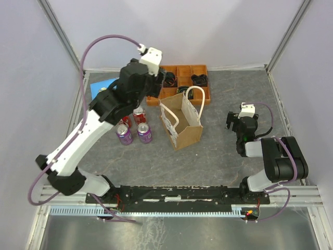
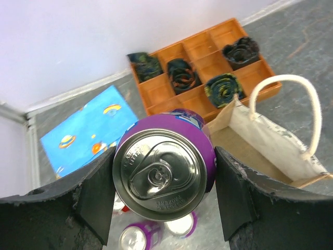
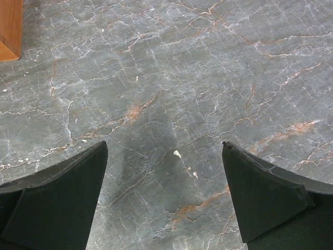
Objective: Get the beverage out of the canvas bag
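The left gripper (image 2: 164,198) has its jaws clamped on the purple can (image 2: 166,166), held clear of the canvas bag (image 1: 182,125), off at the bag's 9 o'clock! The bag stands upright mid-surface (image 1: 223,156), mouth open, and nothing shows in the part visible inside. The extraction looks done. What's left is setting the can down, probably by the other cans (image 1: 144,134) below. The right gripper (image 3: 164,192) idles at 3 o'clock, jaws apart, holding nothing.
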